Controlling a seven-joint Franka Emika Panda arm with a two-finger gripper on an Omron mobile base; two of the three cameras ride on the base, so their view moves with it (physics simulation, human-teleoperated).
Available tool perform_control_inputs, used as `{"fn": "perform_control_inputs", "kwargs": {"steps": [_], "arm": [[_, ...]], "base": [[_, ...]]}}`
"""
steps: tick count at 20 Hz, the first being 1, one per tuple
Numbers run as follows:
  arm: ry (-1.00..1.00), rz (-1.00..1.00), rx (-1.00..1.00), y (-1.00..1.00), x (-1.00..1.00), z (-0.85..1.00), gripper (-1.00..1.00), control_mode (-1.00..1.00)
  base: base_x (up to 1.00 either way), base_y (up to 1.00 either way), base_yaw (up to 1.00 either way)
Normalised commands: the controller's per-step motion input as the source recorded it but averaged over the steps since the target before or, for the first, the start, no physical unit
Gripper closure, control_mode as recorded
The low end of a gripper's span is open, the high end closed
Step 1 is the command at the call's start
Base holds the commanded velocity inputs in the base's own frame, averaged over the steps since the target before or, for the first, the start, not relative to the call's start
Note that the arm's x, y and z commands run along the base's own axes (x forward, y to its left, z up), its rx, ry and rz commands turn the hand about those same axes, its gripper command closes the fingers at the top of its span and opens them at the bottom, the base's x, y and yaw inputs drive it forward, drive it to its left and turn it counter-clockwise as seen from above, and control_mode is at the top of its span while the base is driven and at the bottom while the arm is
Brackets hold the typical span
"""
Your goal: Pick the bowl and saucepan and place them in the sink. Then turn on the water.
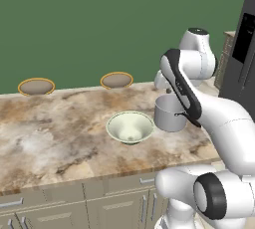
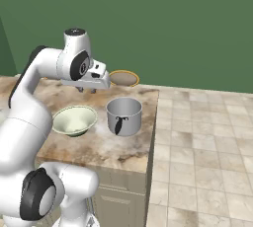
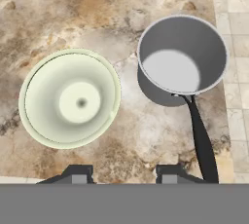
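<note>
A pale greenish-white bowl (image 1: pixel 130 127) (image 2: pixel 74 120) (image 3: pixel 70 99) sits upright on the marble counter (image 1: pixel 55 133). Just right of it stands the silver-grey saucepan (image 1: pixel 168 114) (image 2: pixel 124 116) (image 3: pixel 182 57), empty, with its dark handle (image 3: pixel 202 140) pointing toward the robot. My gripper (image 2: pixel 87 90) (image 3: pixel 124 173) hovers above the counter in front of and between the two, looking straight down. Its fingers stand apart with nothing between them. The sink and the water are out of view.
Two flat brown discs with gold rims (image 1: pixel 36 86) (image 1: pixel 116 80) stand beyond the back edge of the counter. The counter ends just right of the saucepan, above a tiled floor (image 2: pixel 207 147). A dark tall appliance (image 1: pixel 244 49) stands at the far right.
</note>
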Motion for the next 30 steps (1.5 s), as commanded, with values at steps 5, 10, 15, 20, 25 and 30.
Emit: {"fn": "perform_control_inputs", "kwargs": {"steps": [5, 10, 15, 20, 25, 30], "arm": [[0.01, 0.00, 0.00, -0.05, 0.00, 0.00, -1.00, -1.00], [0.00, 0.00, 0.00, -0.29, 0.00, -0.08, -1.00, -1.00], [0.00, 0.00, 0.00, -0.41, 0.00, -0.18, -1.00, -1.00], [0.00, 0.00, 0.00, -0.40, 0.00, -0.31, -1.00, -1.00], [0.01, 0.00, 0.00, -0.33, 0.00, -0.29, -1.00, -1.00], [0.06, 0.00, 0.00, -0.22, 0.00, -0.26, -1.00, -1.00]], "base": [[0.00, 0.00, 0.00], [0.00, 0.00, 0.00], [0.00, 0.00, 0.00], [0.00, 0.00, 0.00], [0.00, 0.00, 0.00], [0.00, 0.00, 0.00]]}}
